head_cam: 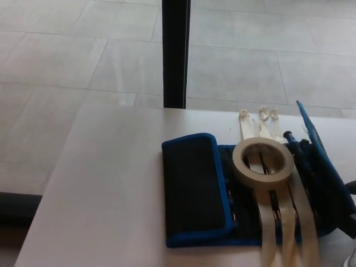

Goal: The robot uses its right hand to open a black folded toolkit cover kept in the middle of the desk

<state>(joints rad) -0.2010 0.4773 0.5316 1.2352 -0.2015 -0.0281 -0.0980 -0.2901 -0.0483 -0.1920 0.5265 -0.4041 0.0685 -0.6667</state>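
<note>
The desk (pixel 105 189) runs pale and bare to nine o'clock. The black toolkit cover (pixel 194 189) with blue edging lies right of centre, toward four o'clock, and reaches the right frame edge. Its long axis runs side to side across the desk, nine to three. The left flap (pixel 192 186) lies folded flat over the left end. The right flap (pixel 322 156) stands almost on edge, tipped toward three o'clock, so the opening step looks about half done. The next move, as I judge it, calls for laying that flap flat at three o'clock.

A roll of tape (pixel 262 161) rests on the exposed pockets, with cream strips (pixel 275 222) trailing toward six.

At the right edge a dark sliver may be the right hand, but I cannot tell whether it pinches the flap. The left hand is out of sight.
</note>
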